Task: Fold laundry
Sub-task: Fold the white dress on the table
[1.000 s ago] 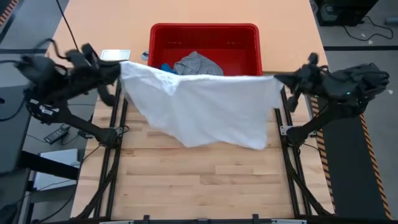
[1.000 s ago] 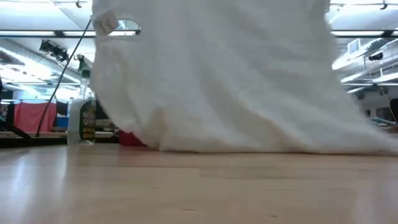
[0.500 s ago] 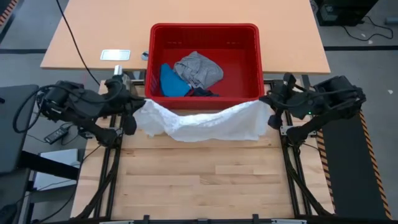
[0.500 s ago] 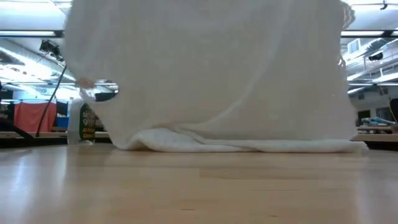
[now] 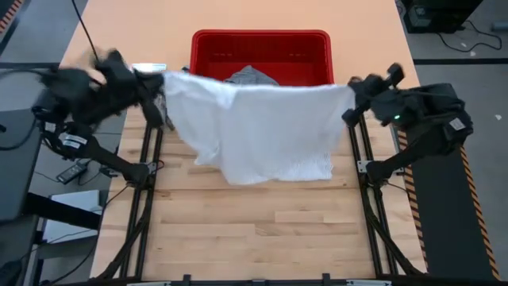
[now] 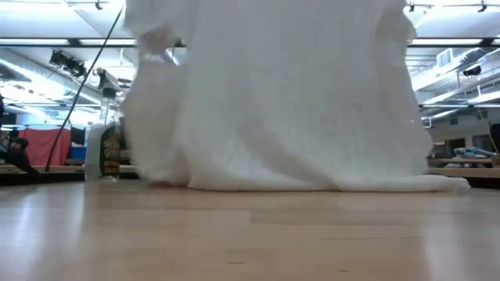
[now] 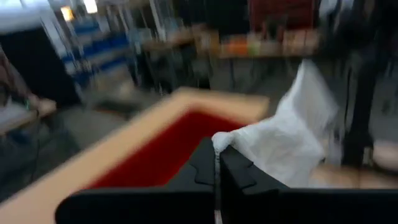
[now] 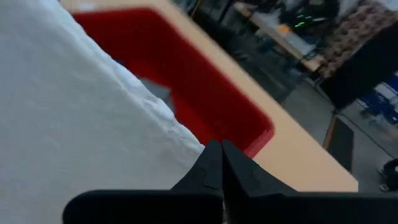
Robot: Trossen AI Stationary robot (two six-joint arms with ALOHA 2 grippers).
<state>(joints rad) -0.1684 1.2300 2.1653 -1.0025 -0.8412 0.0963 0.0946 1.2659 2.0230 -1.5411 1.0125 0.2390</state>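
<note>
One white garment (image 5: 258,131) is held spread in the air between my two arms, over the wooden table (image 5: 262,230) and just in front of the red plastic basket (image 5: 262,44). Its upper edge runs taut from one arm to the other; the body hangs down, and in the low view its lower hem rests on the table surface. I judge the stretch to be deliberate: pulling the cloth flat and square before it is laid down for folding.

My left end effector (image 5: 156,82) is clamped shut on the garment's left upper corner; the left wrist view shows cloth bunched at the closed fingertips. My right end effector (image 5: 352,95) is likewise pinched shut on the right upper corner, with the fabric running straight from its tips in the right wrist view.

Count of laundry seen: one white piece in hand, and one grey garment (image 5: 252,75) lying inside the basket, partly hidden behind the raised cloth. No other garments can be confirmed from here.

Other items: one small flat white object (image 5: 147,69) on the far tabletop behind my left end effector, and one spray bottle (image 6: 104,148) visible in the low view.
</note>
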